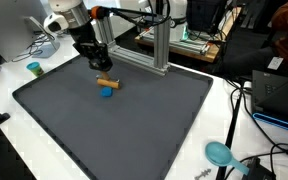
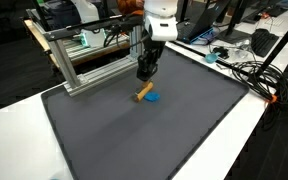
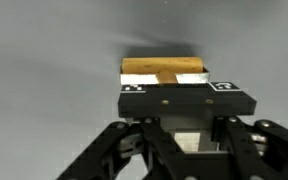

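Note:
A small wooden rod (image 1: 107, 82) hangs above the dark grey mat (image 1: 134, 125), with a small blue piece (image 1: 107, 92) on the mat below it. Both also show in an exterior view, the rod (image 2: 142, 91) and the blue piece (image 2: 154, 98). My gripper (image 1: 98, 64) hangs above the mat, around the rod, and also shows in the exterior view (image 2: 144, 70). In the wrist view the rod (image 3: 164, 68) lies just beyond my gripper's black front bar (image 3: 184, 100). The fingertips are hidden. The rod is held.
An aluminium frame (image 1: 159, 45) stands at the mat's back edge, close behind my gripper, and shows again (image 2: 84, 60). A teal cup (image 1: 33, 69) and a teal spoon-like thing (image 1: 220, 153) lie on the white table. Cables and equipment crowd one side (image 2: 254, 60).

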Tool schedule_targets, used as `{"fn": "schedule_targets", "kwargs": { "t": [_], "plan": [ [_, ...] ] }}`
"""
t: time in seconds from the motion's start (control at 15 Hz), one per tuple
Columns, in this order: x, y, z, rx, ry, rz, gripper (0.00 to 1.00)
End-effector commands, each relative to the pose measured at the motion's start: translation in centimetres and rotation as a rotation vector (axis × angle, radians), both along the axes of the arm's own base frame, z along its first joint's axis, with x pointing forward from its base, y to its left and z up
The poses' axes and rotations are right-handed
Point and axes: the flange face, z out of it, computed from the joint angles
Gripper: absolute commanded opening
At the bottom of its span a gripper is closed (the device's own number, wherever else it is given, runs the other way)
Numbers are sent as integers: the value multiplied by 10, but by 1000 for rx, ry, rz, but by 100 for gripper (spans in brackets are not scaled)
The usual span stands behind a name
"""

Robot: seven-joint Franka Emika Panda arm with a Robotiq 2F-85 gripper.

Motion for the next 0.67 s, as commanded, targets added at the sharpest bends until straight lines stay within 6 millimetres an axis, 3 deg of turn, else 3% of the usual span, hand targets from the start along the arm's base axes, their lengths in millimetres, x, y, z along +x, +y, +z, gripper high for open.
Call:
{"fn": "schedule_targets", "kwargs": {
  "t": [0.0,0.27,0.47,0.53,0.6],
  "plan": [
    [-10,18,33,-29,-113,44,23],
    [-11,37,49,-48,-188,85,23],
    [-11,34,42,-31,-191,68,23],
    [-3,38,40,-29,-173,86,48],
    [-4,37,38,-30,-172,84,48]
  ]
}}
